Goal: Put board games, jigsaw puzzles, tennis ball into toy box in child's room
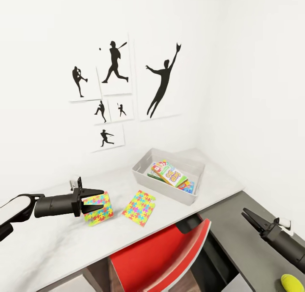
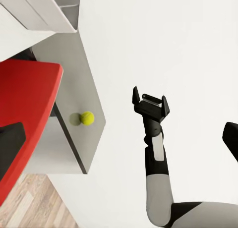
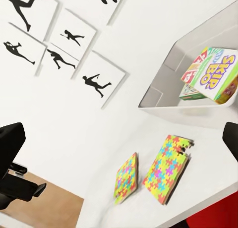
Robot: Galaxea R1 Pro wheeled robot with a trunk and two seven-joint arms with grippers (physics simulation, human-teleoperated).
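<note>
Head view: two jigsaw puzzles lie flat on the table (image 1: 51, 245) of the child's room, between the left gripper (image 1: 94, 200) and the toy box (image 1: 142, 173) — the nearer puzzle (image 1: 98, 208) partly behind the spread, empty fingers, the farther puzzle (image 1: 139, 207) just beside it. Each is a thin, stiff box, likely light; its smooth printed faces may slip, so pinching across a short edge or sliding it off the table lip looks the safer hold. Their long axes are not parallel, only the farther puzzle's angled toward the tub. Board games (image 1: 170, 174) already sit tilted inside it. The right gripper (image 1: 254, 219), jaws parted and empty, hangs over the darker desk — near the tennis ball (image 1: 292, 282), round and easily set rolling.
</note>
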